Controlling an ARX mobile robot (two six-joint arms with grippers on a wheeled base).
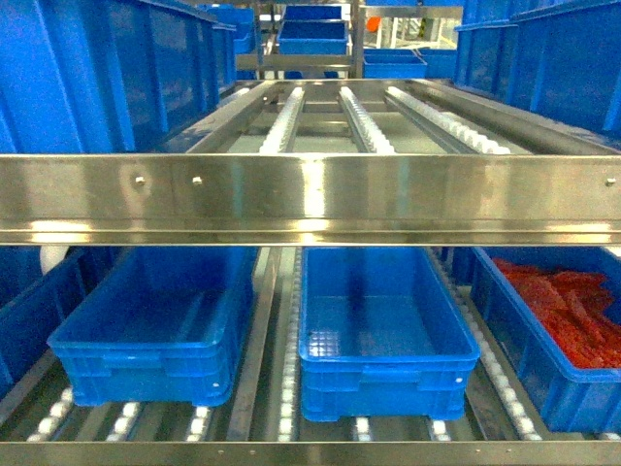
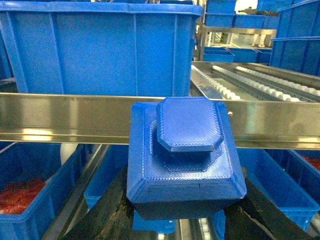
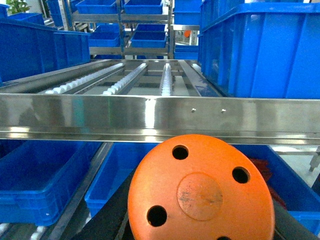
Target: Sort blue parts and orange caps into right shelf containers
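A blue part [image 2: 185, 155], stepped with chamfered corners, fills the left wrist view, and my left gripper [image 2: 182, 202] is shut on it between black fingers [image 2: 112, 212]. My right gripper [image 3: 200, 222] is shut on a round orange cap [image 3: 200, 192] with several holes. Both are held in front of the shelf's steel rail [image 1: 310, 199]. On the lower shelf level stand two empty blue containers, one at the left [image 1: 146, 374] and one in the middle [image 1: 383, 388]. Neither gripper shows in the head view.
A blue crate [image 1: 529, 340] holding red parts sits at the lower right. Large blue crates stand on the upper roller level at the left [image 1: 87, 68] and right [image 1: 563, 58]. Roller tracks [image 1: 359, 116] run back between them.
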